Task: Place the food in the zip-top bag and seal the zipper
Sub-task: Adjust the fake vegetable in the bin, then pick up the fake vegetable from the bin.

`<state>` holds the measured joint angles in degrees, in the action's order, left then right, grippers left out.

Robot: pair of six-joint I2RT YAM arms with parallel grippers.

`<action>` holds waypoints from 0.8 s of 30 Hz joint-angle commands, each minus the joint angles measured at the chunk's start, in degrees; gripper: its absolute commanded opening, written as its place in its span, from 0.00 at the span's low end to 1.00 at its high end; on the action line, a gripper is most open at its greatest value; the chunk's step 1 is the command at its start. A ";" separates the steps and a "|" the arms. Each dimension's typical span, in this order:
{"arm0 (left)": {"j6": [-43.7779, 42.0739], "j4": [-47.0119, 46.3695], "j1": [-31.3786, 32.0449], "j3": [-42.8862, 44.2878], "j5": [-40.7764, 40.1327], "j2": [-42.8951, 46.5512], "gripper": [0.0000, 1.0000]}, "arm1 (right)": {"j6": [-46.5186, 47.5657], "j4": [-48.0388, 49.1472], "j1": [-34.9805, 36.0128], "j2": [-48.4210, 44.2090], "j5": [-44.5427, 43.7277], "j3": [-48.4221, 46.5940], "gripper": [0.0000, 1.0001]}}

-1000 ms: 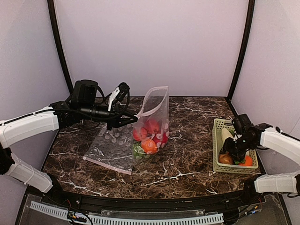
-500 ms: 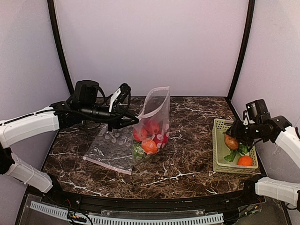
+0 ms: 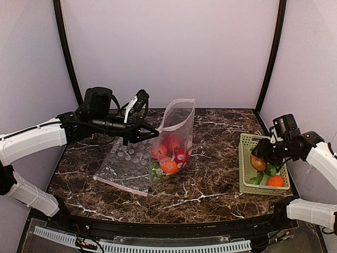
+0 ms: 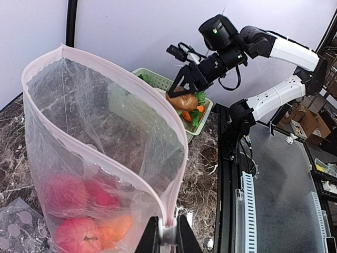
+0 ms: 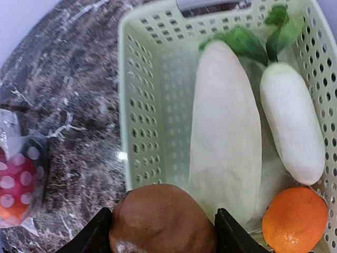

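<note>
Brown toy potato (image 5: 163, 219) sat clamped in my right claw (image 5: 163, 227) above the pale green slotted basket (image 3: 243, 174); left claw (image 4: 167, 233) pinched the clear dotted zip-top bag (image 3: 179, 122) upright mid-table. Red fruits (image 3: 169, 143) bagged; white radishes (image 5: 226, 137), orange (image 5: 295, 219), zipper (image 4: 42, 59) not done yet.

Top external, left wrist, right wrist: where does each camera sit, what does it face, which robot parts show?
Top external: above and behind, facing the table; both arms show.
Left wrist: behind the left gripper, looking across the zip-top bag at the right arm.
Right wrist: above the basket, looking down; the right gripper grips the potato.
Shared: the potato shows in all three.
</note>
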<state>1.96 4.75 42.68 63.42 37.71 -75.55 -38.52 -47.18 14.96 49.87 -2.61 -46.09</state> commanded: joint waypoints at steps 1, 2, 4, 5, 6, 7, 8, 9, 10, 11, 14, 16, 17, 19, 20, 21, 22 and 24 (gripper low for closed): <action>1.46 -0.32 0.37 0.91 0.23 0.16 0.01 | -1.54 2.62 0.30 1.04 -0.74 6.74 0.52; 1.56 -0.35 0.34 0.68 0.15 0.15 0.01 | -1.78 3.18 0.33 1.12 -0.72 7.96 0.54; 1.70 -0.43 0.43 0.39 -0.02 0.26 0.01 | -2.18 3.53 0.33 1.33 -0.77 9.46 0.61; 1.81 -0.44 0.47 0.26 -0.19 0.30 0.01 | -2.17 3.40 0.33 1.40 -0.77 9.72 0.66; 1.91 -0.49 0.47 0.01 -0.27 0.35 0.01 | -2.10 3.18 0.33 1.34 -0.73 9.73 0.71; 1.95 -0.46 0.46 -0.11 -0.40 0.41 0.01 | -1.94 3.20 0.31 0.90 -0.40 9.56 0.74; 2.05 -0.50 0.47 -0.37 -0.51 0.47 0.01 | -1.66 3.19 0.33 0.46 -0.24 9.16 0.77; 2.07 -0.59 0.45 -0.43 -0.60 0.44 0.01 | -1.30 3.07 0.33 0.01 -0.15 8.56 0.80; 2.13 -0.61 0.47 -0.63 -0.70 0.48 0.01 | -0.90 2.59 0.29 -0.37 -0.25 7.71 0.83; 2.19 -0.66 0.48 -0.73 -0.77 0.48 0.01 | -0.41 1.93 0.33 -0.46 -0.31 6.75 0.84; 2.33 -0.87 0.44 -1.12 -0.92 0.68 0.01 | 1.10 -0.10 0.29 0.72 0.04 3.81 0.86; 2.43 -1.07 0.47 -1.36 -0.97 0.93 0.01 | 1.45 -1.20 0.34 2.35 1.04 2.82 0.83; 2.48 -1.24 0.43 -1.41 -1.06 1.02 0.01 | 1.13 -1.80 0.29 3.30 1.40 2.56 0.80; 2.56 -1.43 0.45 -1.65 -1.23 1.20 0.01 | 0.37 -2.23 0.92 4.89 1.87 2.98 0.70; 2.62 -1.46 0.45 -1.92 -1.28 1.31 0.01 | -0.16 -2.08 1.32 5.32 1.72 3.46 0.68; 2.66 -1.60 0.46 -2.10 -1.30 1.47 0.01 | -0.55 -1.95 1.60 5.73 1.59 3.99 0.64; 2.69 -1.66 0.48 -2.22 -1.39 1.66 0.01 | -0.91 -1.86 1.72 6.14 1.42 4.66 0.63; 2.61 -1.43 0.43 -2.47 -1.58 1.98 0.01 | -2.20 -2.40 1.70 7.06 0.60 5.83 0.61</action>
<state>4.16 4.27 42.78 62.35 36.53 -75.50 -38.74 -47.83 16.03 55.68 -1.30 -42.28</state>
